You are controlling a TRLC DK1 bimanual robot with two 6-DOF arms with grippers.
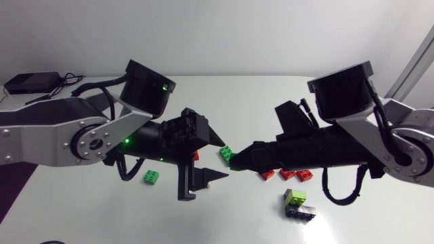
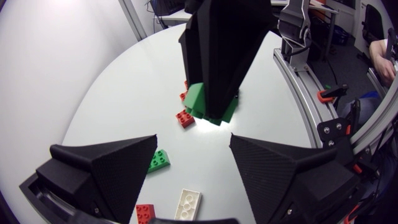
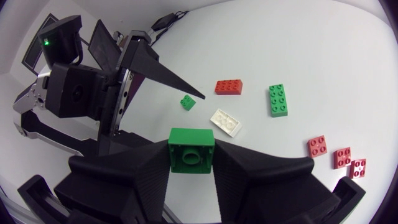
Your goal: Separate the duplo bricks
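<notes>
My right gripper (image 1: 235, 160) is shut on a green duplo brick (image 1: 225, 153) and holds it above the middle of the table. In the right wrist view the green brick (image 3: 191, 149) sits clamped between the two fingers, its underside facing the camera. My left gripper (image 1: 222, 161) is open, one finger above and one below the brick's end, neither touching it. In the left wrist view the green brick (image 2: 208, 102) hangs from my right gripper (image 2: 214, 93) just ahead of my left gripper's spread fingers (image 2: 106, 168).
Loose bricks lie on the table: a small green one (image 1: 151, 177), four red ones (image 1: 287, 174), and a lime brick on a dark one (image 1: 298, 203). The right wrist view shows a red brick (image 3: 229, 87), a white one (image 3: 225, 121) and a long green one (image 3: 278, 101). A black box with cables (image 1: 30, 83) sits back left.
</notes>
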